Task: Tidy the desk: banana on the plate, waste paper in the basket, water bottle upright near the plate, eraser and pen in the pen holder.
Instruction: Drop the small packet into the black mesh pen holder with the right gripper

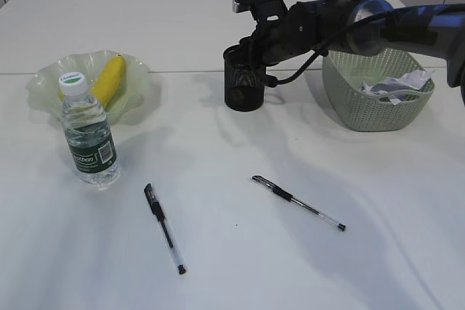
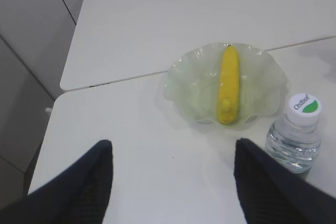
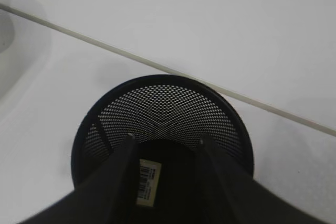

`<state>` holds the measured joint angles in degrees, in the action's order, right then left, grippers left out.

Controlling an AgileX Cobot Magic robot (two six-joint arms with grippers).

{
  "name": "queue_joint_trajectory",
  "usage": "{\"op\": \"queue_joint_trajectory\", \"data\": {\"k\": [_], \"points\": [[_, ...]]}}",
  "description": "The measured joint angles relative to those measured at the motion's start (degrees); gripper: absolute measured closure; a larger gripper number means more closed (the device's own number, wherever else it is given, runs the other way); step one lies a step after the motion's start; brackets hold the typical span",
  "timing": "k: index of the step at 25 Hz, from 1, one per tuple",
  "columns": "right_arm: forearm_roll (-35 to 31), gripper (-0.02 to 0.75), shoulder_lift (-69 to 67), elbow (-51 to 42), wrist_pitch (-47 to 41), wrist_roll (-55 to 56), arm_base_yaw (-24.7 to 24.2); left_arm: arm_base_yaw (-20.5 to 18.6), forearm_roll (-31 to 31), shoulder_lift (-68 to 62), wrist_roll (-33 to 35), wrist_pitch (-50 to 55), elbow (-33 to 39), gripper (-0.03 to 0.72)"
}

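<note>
My right gripper point(image 1: 254, 63) hangs over the black mesh pen holder point(image 1: 243, 86). In the right wrist view its jaws point(image 3: 165, 140) reach into the holder point(image 3: 157, 85) and are half open above a dark eraser with a white barcode label point(image 3: 148, 182). Two black pens point(image 1: 164, 229) point(image 1: 298, 203) lie on the table in front. The banana point(image 1: 109, 79) point(image 2: 229, 85) lies on the pale green plate point(image 1: 43, 88) point(image 2: 184, 82). The water bottle point(image 1: 89, 136) point(image 2: 296, 135) stands upright beside the plate. My left gripper point(image 2: 170, 150) is open and empty above the table near the plate.
A green basket point(image 1: 378, 110) with crumpled paper point(image 1: 396, 85) stands at the right, behind my right arm. A seam between two tabletops runs behind the pen holder.
</note>
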<state>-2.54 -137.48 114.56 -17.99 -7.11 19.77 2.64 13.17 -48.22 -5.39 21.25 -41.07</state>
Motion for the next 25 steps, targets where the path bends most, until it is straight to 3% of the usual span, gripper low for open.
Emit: {"op": "queue_joint_trajectory", "data": {"k": [5, 25], "points": [[0.0, 0.465, 0.0, 1.0, -2.7, -0.1, 0.0, 0.0, 0.0, 0.0, 0.0, 0.0, 0.0, 0.171], [-1.9, 0.463, 0.1, 20.9, -36.3, -6.0, 0.0, 0.0, 0.0, 0.0, 0.0, -0.7, 0.0, 0.171]]}}
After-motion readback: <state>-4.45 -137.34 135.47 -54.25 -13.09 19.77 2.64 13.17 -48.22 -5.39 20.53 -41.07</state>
